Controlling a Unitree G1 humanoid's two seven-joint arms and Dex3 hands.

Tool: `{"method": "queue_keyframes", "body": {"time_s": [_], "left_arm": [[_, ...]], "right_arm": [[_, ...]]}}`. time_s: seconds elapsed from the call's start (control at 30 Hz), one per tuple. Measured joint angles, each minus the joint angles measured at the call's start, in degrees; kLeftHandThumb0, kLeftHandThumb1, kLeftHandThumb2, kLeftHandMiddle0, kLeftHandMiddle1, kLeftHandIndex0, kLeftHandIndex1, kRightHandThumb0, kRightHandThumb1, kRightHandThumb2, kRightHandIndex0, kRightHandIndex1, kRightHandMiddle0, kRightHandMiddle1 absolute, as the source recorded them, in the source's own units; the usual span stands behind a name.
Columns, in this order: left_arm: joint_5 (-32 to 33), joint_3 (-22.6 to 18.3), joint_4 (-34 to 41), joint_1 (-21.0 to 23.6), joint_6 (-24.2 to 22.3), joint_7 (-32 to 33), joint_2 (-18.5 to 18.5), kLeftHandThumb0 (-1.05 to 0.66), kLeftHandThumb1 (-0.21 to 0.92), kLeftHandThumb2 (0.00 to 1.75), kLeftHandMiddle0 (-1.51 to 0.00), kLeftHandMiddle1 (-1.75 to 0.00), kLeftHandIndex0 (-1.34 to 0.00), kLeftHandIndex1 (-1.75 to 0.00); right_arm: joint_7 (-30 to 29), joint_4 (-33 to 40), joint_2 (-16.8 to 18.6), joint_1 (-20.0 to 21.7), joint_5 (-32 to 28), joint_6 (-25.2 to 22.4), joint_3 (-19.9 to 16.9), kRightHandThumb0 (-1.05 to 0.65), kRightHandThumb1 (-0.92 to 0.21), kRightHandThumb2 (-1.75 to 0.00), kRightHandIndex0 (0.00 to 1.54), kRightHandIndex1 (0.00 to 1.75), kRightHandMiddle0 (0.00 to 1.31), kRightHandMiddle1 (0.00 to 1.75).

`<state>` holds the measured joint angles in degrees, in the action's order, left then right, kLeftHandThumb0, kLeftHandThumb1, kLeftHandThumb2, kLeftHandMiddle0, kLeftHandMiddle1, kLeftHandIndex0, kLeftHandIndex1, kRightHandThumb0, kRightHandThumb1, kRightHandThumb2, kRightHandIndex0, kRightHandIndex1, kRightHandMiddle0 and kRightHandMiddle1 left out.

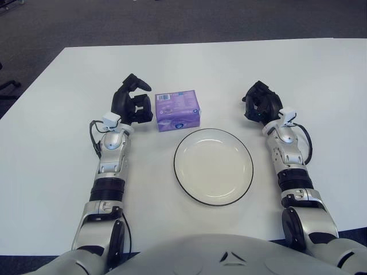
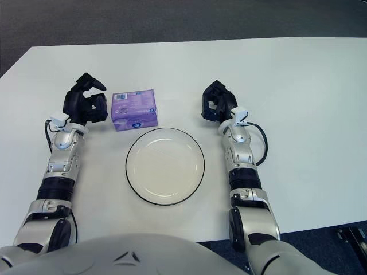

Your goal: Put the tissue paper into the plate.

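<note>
A purple tissue pack lies on the white table, just behind a white plate with a dark rim. The plate holds nothing. My left hand is just left of the pack, fingers spread and facing its left side, holding nothing. My right hand rests on the table to the right of the pack and behind the plate's right edge, fingers loosely curled and empty.
The table's far edge runs across the top, with dark carpet beyond it. My own torso fills the bottom of the view.
</note>
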<state>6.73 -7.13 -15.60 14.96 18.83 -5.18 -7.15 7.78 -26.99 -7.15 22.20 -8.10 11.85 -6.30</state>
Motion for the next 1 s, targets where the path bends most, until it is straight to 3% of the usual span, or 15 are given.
{"method": "queue_keyframes", "body": {"time_s": [0.27,0.43,0.7,0.8,0.87,1.0], "left_arm": [[-3.56,0.37,3.01,-1.02,0.48,3.41,-0.08,-0.48,0.31,1.33,-1.32,-1.75,-0.62,-1.75],[-11.40,1.62,7.16,-3.02,1.65,7.69,-0.64,-0.48,0.30,1.33,-1.30,-1.75,-0.62,-1.75],[-30.10,5.46,15.01,-8.11,2.77,15.49,-3.57,-0.46,0.39,1.22,-1.19,-1.75,-0.55,-1.75],[-36.33,6.52,17.19,-10.06,2.98,18.74,-4.74,-0.44,0.43,1.17,-1.04,-1.75,-0.52,-1.75],[-39.83,6.99,18.57,-11.27,3.04,20.78,-5.45,-0.42,0.55,1.02,-0.75,-1.75,-0.43,-1.75],[-44.78,7.69,21.44,-13.61,3.04,23.30,-6.70,-0.40,0.64,0.91,-0.52,-1.75,-0.37,-1.75]], "right_arm": [[-0.01,0.14,0.04,0.01,0.00,-0.03,0.01,-0.44,-0.46,-1.14,0.93,1.75,0.50,1.75],[0.00,0.14,0.23,0.05,0.00,-0.10,0.02,-0.44,-0.45,-1.14,0.93,1.75,0.50,1.75],[0.10,0.14,0.52,0.08,-0.01,-0.71,0.01,-0.44,-0.45,-1.15,0.93,1.75,0.51,1.75],[0.10,0.13,0.72,0.08,-0.01,-0.80,0.01,-0.44,-0.45,-1.15,0.93,1.75,0.51,1.75],[0.10,0.14,0.87,0.08,-0.01,-0.82,0.01,-0.44,-0.45,-1.15,0.93,1.75,0.51,1.75],[0.12,0.14,1.08,0.08,-0.01,-0.96,0.00,-0.44,-0.45,-1.14,0.93,1.75,0.50,1.75]]}}
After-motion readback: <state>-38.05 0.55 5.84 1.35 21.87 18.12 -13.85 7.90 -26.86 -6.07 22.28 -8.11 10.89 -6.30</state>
